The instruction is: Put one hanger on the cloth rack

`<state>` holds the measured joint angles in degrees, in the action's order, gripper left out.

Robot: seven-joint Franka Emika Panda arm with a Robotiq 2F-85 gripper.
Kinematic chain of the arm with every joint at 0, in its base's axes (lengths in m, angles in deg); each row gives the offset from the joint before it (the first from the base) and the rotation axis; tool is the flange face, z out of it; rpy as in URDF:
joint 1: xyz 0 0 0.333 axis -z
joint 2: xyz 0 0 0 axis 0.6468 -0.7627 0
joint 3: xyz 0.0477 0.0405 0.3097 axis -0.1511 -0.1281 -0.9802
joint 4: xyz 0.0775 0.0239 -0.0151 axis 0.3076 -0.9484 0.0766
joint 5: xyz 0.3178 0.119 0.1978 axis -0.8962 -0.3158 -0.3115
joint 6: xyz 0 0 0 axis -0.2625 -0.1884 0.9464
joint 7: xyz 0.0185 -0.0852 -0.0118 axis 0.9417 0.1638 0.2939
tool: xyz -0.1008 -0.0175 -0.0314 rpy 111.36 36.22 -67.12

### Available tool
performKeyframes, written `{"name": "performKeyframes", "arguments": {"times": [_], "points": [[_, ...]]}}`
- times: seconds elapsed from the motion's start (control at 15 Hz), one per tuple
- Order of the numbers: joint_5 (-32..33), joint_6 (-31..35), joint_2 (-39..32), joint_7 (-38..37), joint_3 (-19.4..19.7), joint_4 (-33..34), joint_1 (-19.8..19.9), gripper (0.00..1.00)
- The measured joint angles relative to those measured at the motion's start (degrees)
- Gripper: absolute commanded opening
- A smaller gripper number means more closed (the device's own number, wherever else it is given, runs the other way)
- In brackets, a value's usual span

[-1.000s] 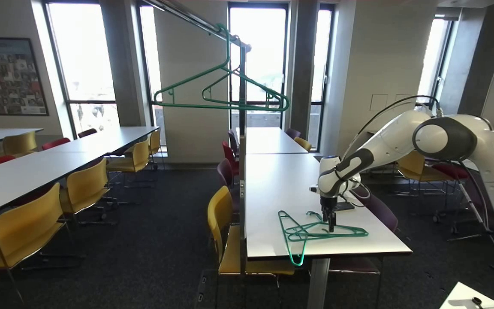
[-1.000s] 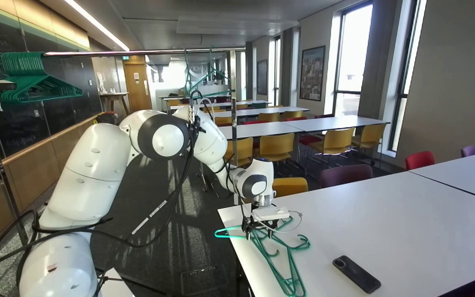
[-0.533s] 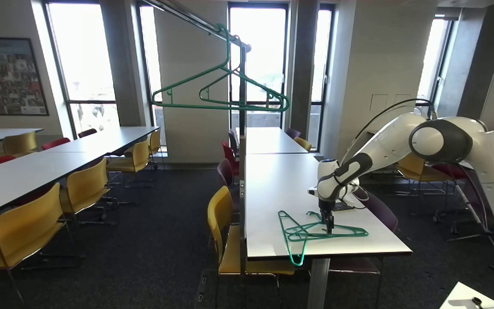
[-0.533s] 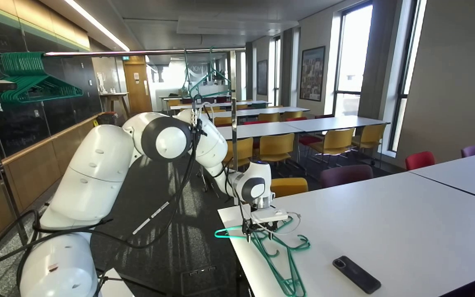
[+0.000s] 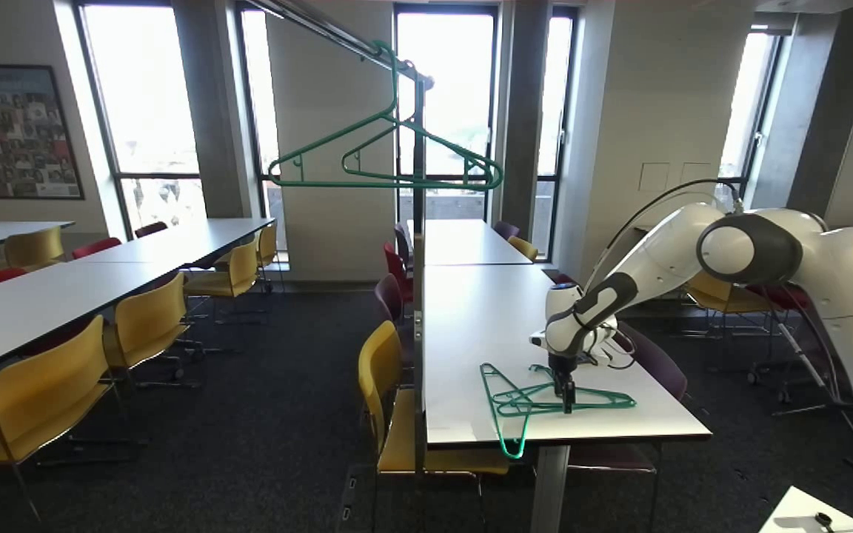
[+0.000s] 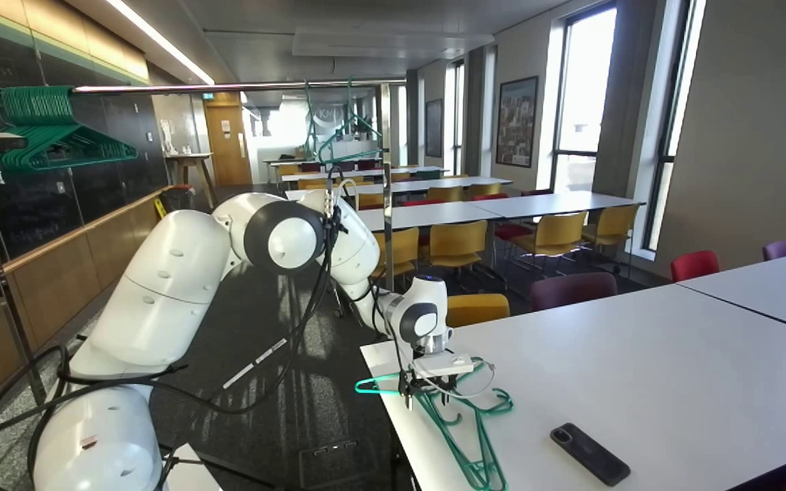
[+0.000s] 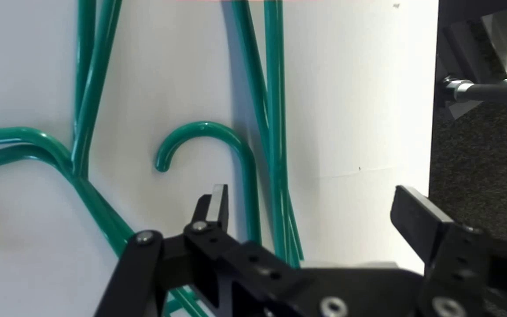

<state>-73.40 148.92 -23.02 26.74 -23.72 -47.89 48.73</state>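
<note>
Claw (image 7: 313, 204) lowered, spread; hangers (image 7: 277, 132) on table (image 6: 652, 354), rack (image 5: 418, 259).

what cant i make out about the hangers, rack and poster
Wrist view: lower end of the curved hanger hook, hidden behind the gripper.
In an exterior view: one end of the cloth rack, cut off by the top edge.
In an exterior view: the count of bunched hangers, which overlap one another.
In an exterior view: wording on the framed poster, too small and blurred.
</note>
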Motion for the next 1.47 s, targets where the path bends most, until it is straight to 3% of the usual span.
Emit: {"name": "performKeyframes", "arguments": {"times": [0.07, 0.13, 0.8, 1.47], "points": [[0.0, 0.0, -0.22, 0.0, 0.0, 0.16, 0.0, 0.75], [0.0, 0.0, -0.49, 0.0, 0.0, 0.37, 0.0, 0.74], [0.15, 0.03, -1.47, 0.0, 0.0, 1.18, -0.02, 0.01], [0.8, 0.69, -1.49, -0.4, 0.13, 1.14, -0.05, 0.02]]}}
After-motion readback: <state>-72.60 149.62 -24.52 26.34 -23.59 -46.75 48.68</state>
